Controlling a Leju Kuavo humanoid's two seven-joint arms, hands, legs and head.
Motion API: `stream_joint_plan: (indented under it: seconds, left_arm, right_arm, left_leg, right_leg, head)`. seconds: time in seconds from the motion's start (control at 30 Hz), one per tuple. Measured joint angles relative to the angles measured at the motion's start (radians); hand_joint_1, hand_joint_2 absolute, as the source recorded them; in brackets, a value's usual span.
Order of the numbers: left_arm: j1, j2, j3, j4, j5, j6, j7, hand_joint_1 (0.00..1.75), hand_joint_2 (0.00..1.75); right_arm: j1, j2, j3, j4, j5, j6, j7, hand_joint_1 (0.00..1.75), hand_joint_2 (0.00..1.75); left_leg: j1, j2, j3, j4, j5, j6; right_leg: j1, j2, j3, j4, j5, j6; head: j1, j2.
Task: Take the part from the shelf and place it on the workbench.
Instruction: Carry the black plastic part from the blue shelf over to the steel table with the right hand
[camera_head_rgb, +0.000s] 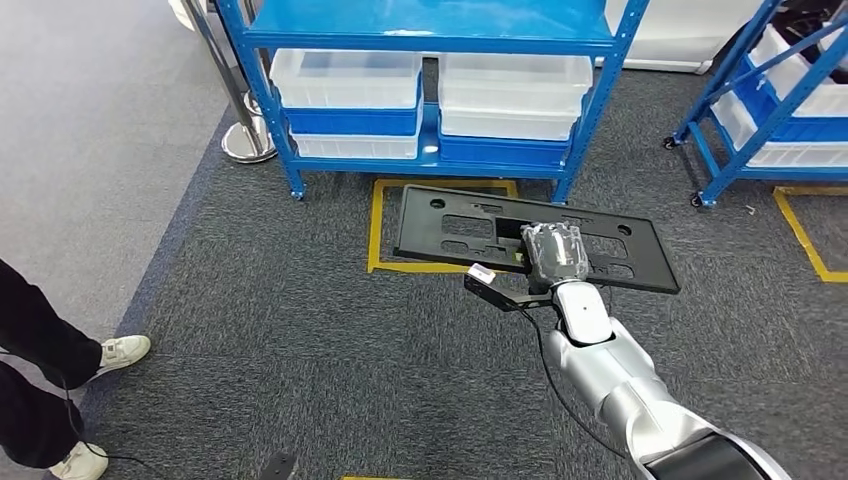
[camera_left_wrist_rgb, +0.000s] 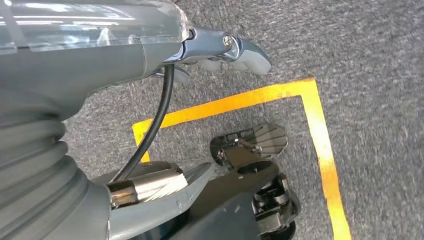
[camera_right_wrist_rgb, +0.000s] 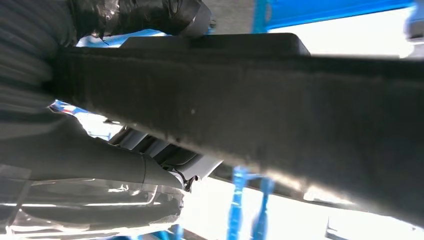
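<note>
The right hand is gripping the long black part near its middle, holding it level above the carpeted floor in front of the blue shelf. The left hand is hanging with nothing in it, its fingers loosely curled. The carrying step appears underway; next comes turning toward the desk without tilting the part.

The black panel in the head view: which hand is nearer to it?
Right. The right hand grips the black panel at its near edge; the left hand hangs over carpet beside the yellow floor tape, apart from it.
</note>
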Motion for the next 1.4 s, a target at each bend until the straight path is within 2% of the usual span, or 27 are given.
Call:
stream_joint_plan:
  seconds: [0.1,0.13,0.17,0.2,0.27,0.33,0.37,0.43,0.5,0.57,0.6,0.63,0.67,0.7,0.77,0.83,0.87,0.97,1.03,1.1,1.13,1.17,1.2,1.23,1.3,1.37,1.4]
  left_arm:
    - [0.001,0.0,0.0,0.0,-0.002,0.0,0.001,0.0,1.75]
    - [0.002,0.0,0.0,0.0,-0.002,0.0,0.001,0.0,1.75]
    - [0.002,0.0,0.0,0.0,-0.002,0.0,0.001,0.0,1.75]
    - [0.002,0.0,0.0,0.0,-0.003,0.0,0.001,0.0,1.75]
    - [0.001,0.001,0.0,0.0,-0.004,0.0,0.002,0.0,1.75]
    - [0.002,0.002,0.0,0.0,-0.005,0.001,0.002,0.0,1.75]
    - [0.002,0.002,0.0,0.0,-0.005,0.002,0.002,0.0,1.75]
    - [0.0,0.002,0.0,0.0,-0.005,0.003,0.002,0.0,1.75]
    - [-0.001,0.002,0.0,0.0,-0.005,0.003,0.002,0.0,1.75]
    - [0.0,0.002,0.0,0.0,-0.005,0.003,0.001,0.0,1.75]
    - [0.001,0.002,0.0,0.0,-0.005,0.003,0.001,0.0,1.75]
    - [0.002,0.002,0.0,0.0,-0.005,0.002,0.002,0.0,1.75]
    - [0.002,0.002,0.0,0.0,-0.007,0.002,0.002,0.0,1.75]
    - [0.002,0.001,0.0,0.0,-0.008,0.002,0.002,0.0,1.75]
    - [0.001,0.001,0.0,0.0,-0.01,0.003,0.003,0.0,1.75]
    - [0.0,0.0,0.0,0.0,-0.01,0.005,0.003,0.0,1.75]
    - [0.0,0.0,0.0,0.0,-0.01,0.006,0.003,0.0,1.75]
    - [0.0,0.0,0.0,0.0,-0.01,0.009,0.004,0.0,1.75]
    - [0.001,-0.001,0.0,0.0,-0.01,0.011,0.004,0.0,1.75]
    - [0.005,-0.001,0.0,0.0,-0.01,0.011,0.004,0.0,1.75]
    - [0.008,-0.001,0.0,0.0,-0.01,0.01,0.004,0.0,1.75]
    - [0.01,-0.001,0.0,0.0,-0.011,0.009,0.004,0.0,1.75]
    - [0.011,-0.001,0.0,0.0,-0.011,0.007,0.003,0.0,1.75]
    - [0.012,-0.001,0.0,0.0,-0.012,0.005,0.001,0.0,1.75]
    - [0.012,0.0,0.0,0.0,-0.015,0.002,-0.002,0.0,1.75]
    - [0.013,0.002,0.0,0.0,-0.02,0.0,-0.005,0.0,1.75]
    - [0.013,0.002,0.0,0.0,-0.023,-0.001,-0.006,0.0,1.75]
  right_arm:
    - [0.004,-0.001,0.0,0.0,-0.001,0.001,0.0,1.75,1.75]
    - [0.007,-0.001,0.0,0.0,-0.001,0.002,0.0,1.75,1.75]
    - [0.01,-0.001,0.0,0.0,-0.001,0.002,0.0,1.75,1.75]
    - [0.012,-0.001,-0.001,0.0,-0.001,0.002,0.0,1.75,1.75]
    - [0.013,-0.002,-0.001,0.0,0.0,0.002,0.0,1.75,1.75]
    - [0.012,-0.001,-0.001,0.0,0.0,0.002,0.0,1.75,1.75]
    - [0.012,-0.001,-0.001,0.0,0.0,0.002,0.0,1.75,1.75]
    - [0.014,-0.003,-0.002,0.0,0.0,0.002,0.0,1.75,1.75]
    - [0.013,-0.006,-0.004,0.0,0.0,0.002,0.0,1.75,1.75]
    - [0.011,-0.007,-0.005,0.0,0.0,0.002,0.0,1.75,1.75]
    - [0.012,-0.007,-0.005,0.0,0.001,0.003,0.0,1.75,1.75]
    - [0.014,-0.007,-0.005,0.0,0.001,0.003,0.0,1.75,1.75]
    - [0.017,-0.007,-0.005,0.0,0.001,0.004,0.0,1.75,1.75]
    - [0.018,-0.008,-0.005,0.0,0.001,0.004,0.0,1.75,1.75]
    - [0.017,-0.008,-0.005,0.0,0.0,0.004,0.0,1.75,1.75]
    - [0.015,-0.009,-0.006,-0.001,-0.001,0.003,0.001,1.75,1.75]
    - [0.015,-0.01,-0.006,-0.001,-0.002,0.003,0.002,1.75,1.75]
    - [0.017,-0.015,-0.006,-0.002,-0.002,0.002,0.003,1.75,1.75]
    - [0.018,-0.017,-0.007,-0.003,-0.002,0.001,0.004,1.75,1.75]
    - [0.02,-0.018,-0.007,-0.003,0.001,0.002,0.008,1.75,1.75]
    - [0.022,-0.018,-0.007,-0.003,0.002,0.002,0.01,1.75,1.75]
    - [0.025,-0.019,-0.007,-0.003,0.004,0.001,0.012,1.75,1.75]
    - [0.028,-0.02,-0.007,-0.003,0.006,0.001,0.015,1.75,1.75]
    - [0.029,-0.022,-0.007,-0.003,0.007,0.0,0.018,1.75,1.75]
    - [0.027,-0.026,-0.007,-0.003,0.012,-0.001,0.022,1.75,1.75]
    - [0.024,-0.032,-0.007,-0.004,0.016,-0.002,0.024,1.75,1.75]
    - [0.024,-0.035,-0.007,-0.005,0.017,-0.003,0.024,1.75,1.75]
  left_leg:
    - [0.002,-0.027,-0.065,0.181,-0.107,-0.006]
    - [0.002,-0.03,-0.079,0.227,-0.121,-0.006]
    - [0.002,-0.031,-0.077,0.238,-0.115,-0.005]
    - [0.002,-0.033,-0.057,0.211,-0.092,-0.003]
    - [0.002,-0.061,0.017,0.088,-0.037,0.007]
    - [0.003,-0.096,0.067,-0.004,-0.017,0.014]
    - [0.001,-0.103,0.074,-0.018,-0.02,0.015]
    - [0.003,-0.084,0.077,-0.036,-0.015,0.018]
    - [0.008,-0.06,0.079,-0.055,-0.005,0.03]
    - [0.01,-0.037,0.075,-0.061,0.002,0.039]
    - [0.01,-0.026,0.072,-0.059,0.003,0.04]
    - [0.01,-0.015,0.069,-0.057,0.004,0.04]
    - [0.011,-0.003,0.066,-0.055,0.004,0.039]
    - [0.012,0.007,0.064,-0.051,0.003,0.038]
    - [0.014,0.027,0.062,-0.044,0.0,0.032]
    - [0.01,0.042,0.061,-0.039,-0.003,0.02]
    - [0.007,0.049,0.06,-0.038,-0.003,0.013]
    - [0.007,0.062,0.06,-0.037,-0.007,-0.005]
    - [0.011,0.026,0.037,0.018,-0.051,-0.012]
    - [0.012,-0.019,-0.017,0.145,-0.121,-0.011]
    - [0.012,-0.028,-0.044,0.206,-0.144,-0.01]
    - [0.012,-0.032,-0.058,0.239,-0.148,-0.008]
    - [0.012,-0.034,-0.055,0.236,-0.134,-0.005]
    - [0.011,-0.039,-0.034,0.195,-0.104,0.0]
    - [0.012,-0.08,0.028,0.068,-0.045,0.014]
    - [0.011,-0.118,0.062,-0.009,-0.028,0.021]
    - [0.01,-0.121,0.065,-0.017,-0.03,0.022]
  right_leg:
    - [0.0,0.026,-0.016,0.002,0.013,-0.013]
    - [0.002,0.036,-0.022,0.005,0.015,-0.014]
    - [0.002,0.046,-0.027,0.009,0.017,-0.013]
    - [0.003,0.056,-0.032,0.014,0.018,-0.013]
    - [0.003,0.076,-0.039,0.023,0.02,-0.01]
    - [0.001,0.095,-0.049,0.029,0.025,-0.001]
    - [-0.002,0.104,-0.054,0.029,0.029,0.006]
    - [-0.004,0.118,-0.061,0.027,0.037,0.021]
    - [0.0,0.089,-0.078,0.052,0.017,0.035]
    - [-0.001,0.045,-0.122,0.151,-0.044,0.048]
    - [-0.006,0.034,-0.149,0.216,-0.074,0.054]
    - [-0.01,0.029,-0.169,0.266,-0.09,0.059]
    - [-0.015,0.026,-0.172,0.284,-0.089,0.064]
    - [-0.019,0.021,-0.157,0.263,-0.071,0.067]
    - [-0.023,-0.007,-0.084,0.136,-0.017,0.071]
    - [-0.016,-0.035,-0.036,0.039,0.01,0.062]
    - [-0.012,-0.04,-0.032,0.025,0.011,0.054]
    - [-0.01,-0.01,-0.041,0.022,0.022,0.03]
    - [-0.013,0.009,-0.044,0.016,0.031,0.013]
    - [-0.011,0.03,-0.05,0.015,0.038,0.002]
    - [-0.008,0.042,-0.054,0.015,0.04,-0.001]
    - [-0.005,0.056,-0.057,0.017,0.042,-0.002]
    - [-0.003,0.069,-0.059,0.019,0.043,-0.003]
    - [-0.001,0.083,-0.061,0.022,0.044,-0.002]
    - [0.002,0.107,-0.066,0.03,0.044,0.001]
    - [-0.002,0.129,-0.077,0.036,0.049,0.01]
    - [-0.005,0.141,-0.083,0.035,0.054,0.019]
  head:
    - [-0.001,0.0]
    - [-0.001,0.0]
    - [-0.001,0.0]
    - [-0.001,0.0]
    - [0.0,0.0]
    - [0.0,0.0]
    - [0.0,0.0]
    - [-0.001,0.0]
    - [0.002,0.0]
    - [0.007,0.0]
    - [0.008,0.0]
    - [0.008,0.0]
    - [0.008,0.0]
    - [0.008,0.0]
    - [0.008,0.0]
    - [0.007,0.0]
    - [0.007,0.0]
    - [0.006,0.0]
    - [0.006,0.0]
    - [0.006,0.0]
    - [0.006,0.0]
    - [0.006,0.0]
    - [0.006,0.0]
    - [0.006,0.0]
    - [0.006,0.0]
    - [0.007,0.0]
    - [0.007,0.0]
